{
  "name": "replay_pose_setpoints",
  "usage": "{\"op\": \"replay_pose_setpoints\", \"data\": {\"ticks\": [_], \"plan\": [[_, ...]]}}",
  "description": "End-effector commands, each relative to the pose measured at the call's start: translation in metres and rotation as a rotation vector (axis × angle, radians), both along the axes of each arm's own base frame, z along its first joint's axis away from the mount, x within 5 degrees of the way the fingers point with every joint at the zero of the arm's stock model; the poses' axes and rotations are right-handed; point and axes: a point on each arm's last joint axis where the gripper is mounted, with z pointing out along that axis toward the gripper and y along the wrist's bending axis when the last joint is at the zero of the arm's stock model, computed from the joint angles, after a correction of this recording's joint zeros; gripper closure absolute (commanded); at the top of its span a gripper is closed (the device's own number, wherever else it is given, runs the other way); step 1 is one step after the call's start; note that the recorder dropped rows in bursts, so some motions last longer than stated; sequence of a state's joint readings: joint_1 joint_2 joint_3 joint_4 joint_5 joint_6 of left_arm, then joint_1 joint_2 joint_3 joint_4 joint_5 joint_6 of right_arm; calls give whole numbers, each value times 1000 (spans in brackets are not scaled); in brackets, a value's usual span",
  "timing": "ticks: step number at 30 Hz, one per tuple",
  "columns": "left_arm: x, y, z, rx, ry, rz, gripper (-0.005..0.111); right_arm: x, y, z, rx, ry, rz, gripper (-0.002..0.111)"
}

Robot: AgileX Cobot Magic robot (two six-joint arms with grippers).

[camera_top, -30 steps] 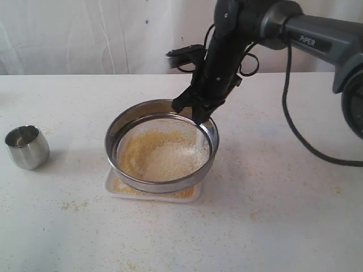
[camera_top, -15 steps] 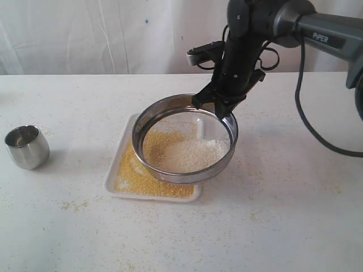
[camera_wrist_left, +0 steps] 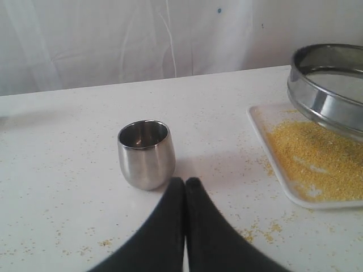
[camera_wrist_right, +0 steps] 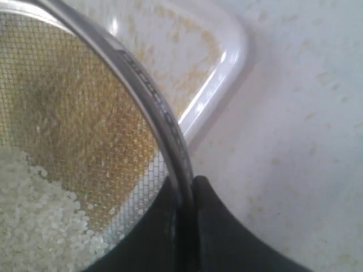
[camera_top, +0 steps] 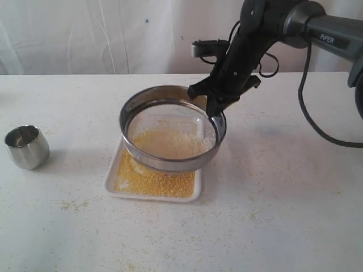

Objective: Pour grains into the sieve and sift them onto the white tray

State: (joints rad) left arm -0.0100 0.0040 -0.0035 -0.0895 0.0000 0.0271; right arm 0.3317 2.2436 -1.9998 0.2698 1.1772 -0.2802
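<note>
Right gripper (camera_top: 214,109): my jaws are pinched tight on the far rim of the sieve (camera_top: 170,164), one finger inside the ring and one outside. That thin steel wall is the only hold it offers.
Sieve: centre of the exterior view, lifted clear of the white tray (camera_top: 115,182) and seemingly a little tilted. I hold it over the tray so that whatever drops through the mesh lands inside the low rim.
Grains (camera_top: 156,182): the fine yellow ones lie in a layer on the tray, lower centre of the frame. Paler, coarser bits (camera_top: 173,144) sit on the mesh.
Left gripper (camera_wrist_left: 185,190): closed on nothing, well above the table (camera_top: 272,215), on the near side of the steel cup (camera_top: 26,147). It is parked away from the sifting.
Steel cup: upright at the left edge of the exterior view, well apart from the tray. It looks empty, so I judge the pour done.
Stage: sifting, probably late, since mostly pale bits remain on the mesh.
Risk: the sieve overhangs the tray's far and right edges, and stray grains already dot the table. Fines could miss the tray.
</note>
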Motion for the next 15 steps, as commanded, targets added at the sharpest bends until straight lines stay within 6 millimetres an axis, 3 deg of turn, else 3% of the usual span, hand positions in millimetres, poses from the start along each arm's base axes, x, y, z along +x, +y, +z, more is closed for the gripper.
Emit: {"op": "replay_pose_setpoints", "data": {"ticks": [1, 6, 10, 13, 15], "plan": [[0, 0, 0, -6, -7, -3, 107, -15, 8, 2, -22, 31, 94, 108], [0, 0, 0, -6, -7, -3, 107, -18, 15, 3, 14, 49, 80, 108], [0, 0, 0, -6, -7, -3, 107, -18, 14, 3, -37, 4, 188, 108], [0, 0, 0, -6, -7, -3, 107, -6, -7, 4, -107, -24, -1, 108], [0, 0, 0, -6, -7, -3, 107, -10, -5, 4, -62, 29, 5, 108]]}}
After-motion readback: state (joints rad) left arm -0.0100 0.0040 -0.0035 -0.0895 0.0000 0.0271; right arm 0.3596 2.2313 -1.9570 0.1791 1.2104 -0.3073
